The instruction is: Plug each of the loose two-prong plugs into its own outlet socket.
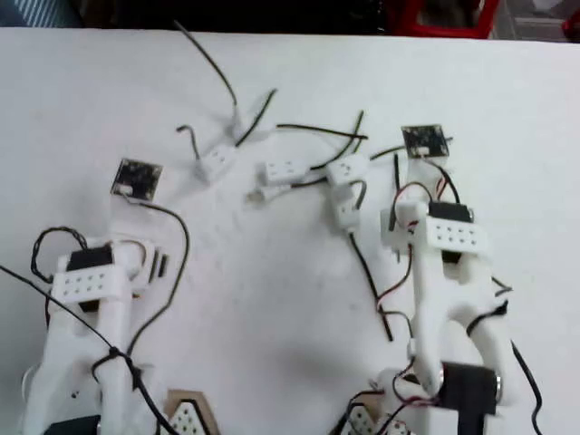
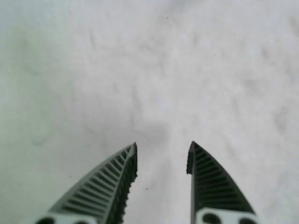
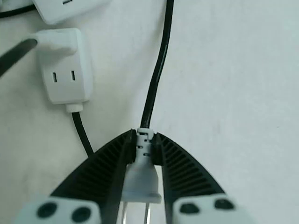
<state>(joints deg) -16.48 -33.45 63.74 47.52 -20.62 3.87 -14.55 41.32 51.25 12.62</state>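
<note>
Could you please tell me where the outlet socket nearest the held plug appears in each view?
High view: outlet socket centre-right, beside the right arm.
Right wrist view: the socket beyond the right end effector gripping a plug.
Left wrist view: table past the left end effector.
Shared landmark: the socket's black cord.

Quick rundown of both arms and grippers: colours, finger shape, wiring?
The left arm and right arm are white plastic with black servo blocks and perforated wrist plates. Black cables loop off the left; red and black wires off the right. The left gripper and right gripper have dark ribbed fingers tapering to points.
</note>
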